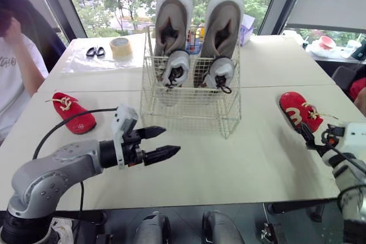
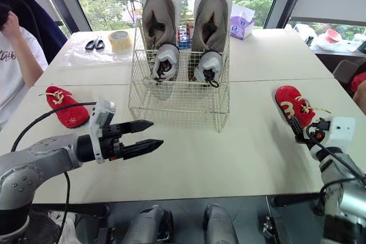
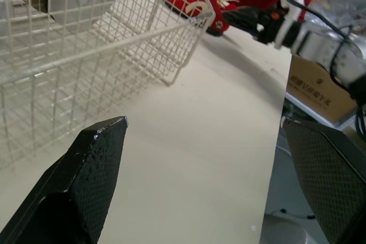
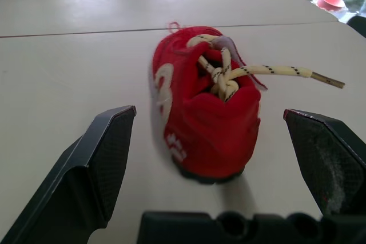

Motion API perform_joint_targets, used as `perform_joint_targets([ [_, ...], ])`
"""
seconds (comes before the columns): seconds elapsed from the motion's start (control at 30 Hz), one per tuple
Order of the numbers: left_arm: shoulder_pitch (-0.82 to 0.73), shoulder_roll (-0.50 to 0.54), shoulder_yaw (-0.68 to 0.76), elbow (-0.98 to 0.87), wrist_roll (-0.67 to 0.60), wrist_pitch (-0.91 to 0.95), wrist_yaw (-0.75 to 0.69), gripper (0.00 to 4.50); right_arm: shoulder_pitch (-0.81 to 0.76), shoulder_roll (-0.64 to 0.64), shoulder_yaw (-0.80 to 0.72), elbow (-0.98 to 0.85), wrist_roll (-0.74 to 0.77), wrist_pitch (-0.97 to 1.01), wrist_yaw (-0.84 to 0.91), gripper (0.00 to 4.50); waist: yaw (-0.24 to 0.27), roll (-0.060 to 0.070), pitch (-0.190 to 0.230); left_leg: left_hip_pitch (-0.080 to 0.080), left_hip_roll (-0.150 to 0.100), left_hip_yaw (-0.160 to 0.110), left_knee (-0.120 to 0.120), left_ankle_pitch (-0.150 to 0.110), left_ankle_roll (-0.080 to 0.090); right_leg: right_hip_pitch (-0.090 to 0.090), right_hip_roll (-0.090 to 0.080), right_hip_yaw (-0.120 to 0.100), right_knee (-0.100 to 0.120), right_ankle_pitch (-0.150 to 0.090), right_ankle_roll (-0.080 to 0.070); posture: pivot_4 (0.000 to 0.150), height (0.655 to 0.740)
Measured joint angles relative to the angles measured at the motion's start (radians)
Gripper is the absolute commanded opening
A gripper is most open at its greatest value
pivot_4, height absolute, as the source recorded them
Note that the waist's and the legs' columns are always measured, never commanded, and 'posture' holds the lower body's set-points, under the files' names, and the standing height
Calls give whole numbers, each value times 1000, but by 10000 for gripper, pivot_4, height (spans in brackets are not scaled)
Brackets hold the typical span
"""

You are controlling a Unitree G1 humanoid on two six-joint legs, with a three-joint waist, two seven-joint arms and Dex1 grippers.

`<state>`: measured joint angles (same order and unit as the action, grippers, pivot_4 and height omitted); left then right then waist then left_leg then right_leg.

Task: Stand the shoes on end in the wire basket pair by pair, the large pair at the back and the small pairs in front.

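A white wire basket (image 1: 191, 107) stands mid-table. Two large grey-brown shoes (image 1: 171, 24) (image 1: 222, 24) stand on end at its back. In front of them, inside the basket, are two small grey shoes (image 1: 176, 68) (image 1: 219, 74). One small red shoe (image 1: 73, 112) lies on the table to the left. Another red shoe (image 1: 300, 110) with cream laces lies to the right. My left gripper (image 1: 163, 143) hovers open and empty in front of the basket. My right gripper (image 4: 209, 112) is open, its fingers either side of the right red shoe (image 4: 206, 112) without touching it.
Scissors (image 1: 95, 51) and a tape roll (image 1: 120, 48) lie on the far left table. A seated person (image 1: 14, 78) is at the left edge. A purple tissue pack (image 2: 242, 27) sits behind the basket. A cardboard box (image 3: 317, 92) stands past the table's right edge.
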<state>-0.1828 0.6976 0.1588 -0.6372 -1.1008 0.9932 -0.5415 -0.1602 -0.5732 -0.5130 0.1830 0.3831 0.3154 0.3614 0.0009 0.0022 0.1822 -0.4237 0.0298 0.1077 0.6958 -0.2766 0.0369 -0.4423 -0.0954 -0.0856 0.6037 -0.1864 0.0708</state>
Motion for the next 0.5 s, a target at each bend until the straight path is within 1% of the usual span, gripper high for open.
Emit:
perform_joint_targets([
  [0.1, 31, 14, 2, -12, -22, 8, 2, 44401, -112, -21, 42, 201, -41, -56, 26, 45000, 2, 0, 0, 0, 0, 0, 0, 0, 0, 0, 0, 0, 0, 0, 0, 1500, 7400],
  [0.13, 42, 22, 3, -20, -28, 8, 3, 45000, -137, -24, 52, 256, -52, -77, 34, 39689, 3, 0, 0, 0, 0, 0, 0, 0, 0, 0, 0, 0, 0, 0, 0, 1500, 7400],
  [0.2, 63, 41, 4, -37, -41, 13, 14, 45000, -170, -29, 67, 344, -71, -123, 44, 32459, 5, 0, 0, 0, 0, 0, 0, 0, 0, 0, 0, 0, -1, 0, 0, 1500, 7400],
  [0.27, 70, 43, 13, -48, -51, 16, 57, 45000, -186, -35, 71, 377, -80, -157, 56, 21827, 3, 0, 0, 0, 0, 0, 1, 0, 0, 1, 0, 0, -1, 0, 0, 1500, 7400],
  [0.37, 61, 43, 39, -48, -99, 21, 131, 45000, -194, -36, 71, 383, -84, -175, 59, 14222, 0, 0, 0, 1, 0, 0, 1, 0, 0, 3, 0, 0, -1, 0, 0, 1500, 7400],
  [0.47, 6, 46, 100, -17, -165, 8, 172, 45000, -195, -34, 73, 362, -83, -172, 53, 14222, -6, 0, 0, 1, 0, -1, 1, 0, 0, 2, 0, 0, -1, 0, 1, 1500, 7400],
  [0.5, -13, 53, 134, 10, -211, -1, 174, 45000, -195, -33, 72, 341, -82, -171, 43, 14222, -9, 1, 1, 1, 0, 0, 1, 0, 0, 2, 0, 0, 0, 0, 1, 1500, 7400],
])
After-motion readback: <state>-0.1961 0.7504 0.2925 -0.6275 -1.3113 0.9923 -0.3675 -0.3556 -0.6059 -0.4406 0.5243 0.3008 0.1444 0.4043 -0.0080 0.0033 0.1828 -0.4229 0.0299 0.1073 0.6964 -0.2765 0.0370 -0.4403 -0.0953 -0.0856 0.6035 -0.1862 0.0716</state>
